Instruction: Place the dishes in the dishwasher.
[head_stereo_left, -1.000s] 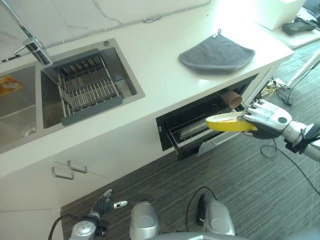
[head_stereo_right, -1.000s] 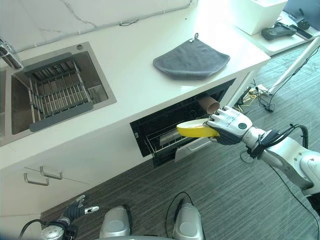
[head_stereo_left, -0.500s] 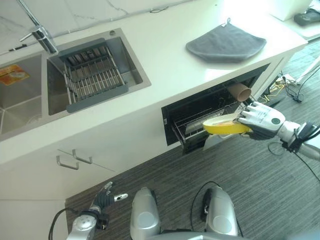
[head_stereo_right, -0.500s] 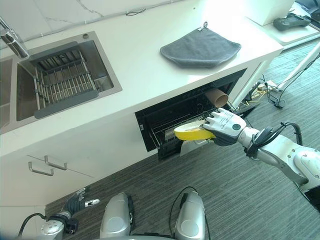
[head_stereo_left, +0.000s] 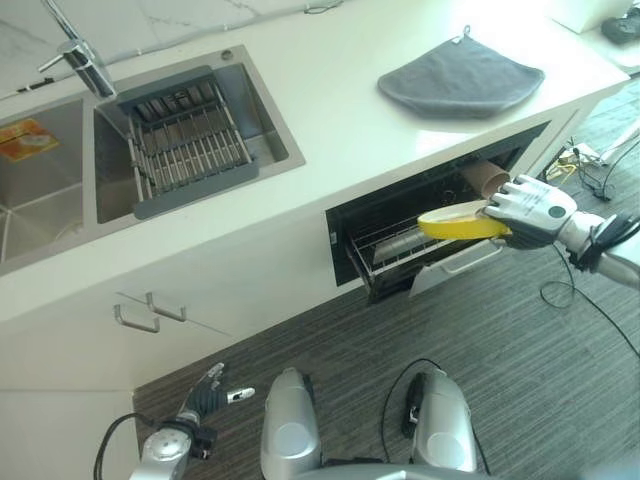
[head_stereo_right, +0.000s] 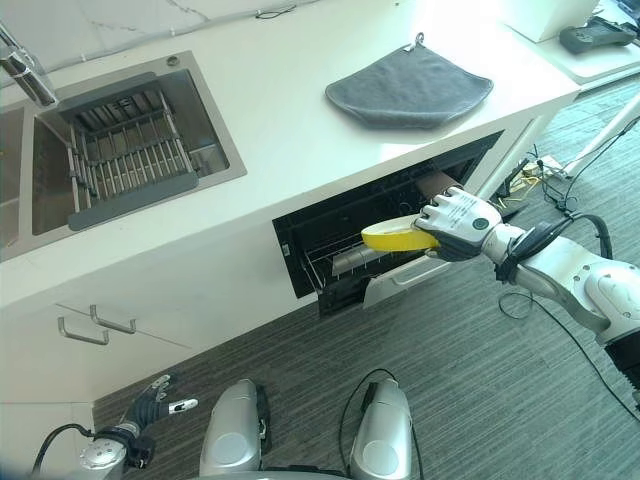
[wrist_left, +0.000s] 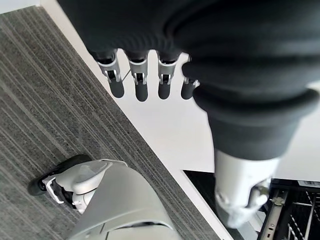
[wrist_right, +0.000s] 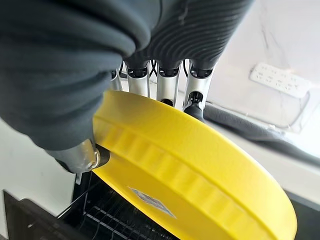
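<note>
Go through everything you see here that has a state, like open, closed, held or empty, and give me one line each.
Dishwasher: door open, wire rack visible inside.
Yellow dish: held at the dishwasher opening, over the rack, not yet set down.
Right hand: shut on the yellow dish.
Left hand: open, holding nothing, low over the floor.
Sink rack: no dishes in it.
Grey cloth: lying flat on the counter.

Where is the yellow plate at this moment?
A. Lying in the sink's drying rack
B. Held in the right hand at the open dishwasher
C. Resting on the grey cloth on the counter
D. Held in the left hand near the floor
B: the right hand grips the yellow plate by its rim, just over the wire rack of the open dishwasher.
</note>
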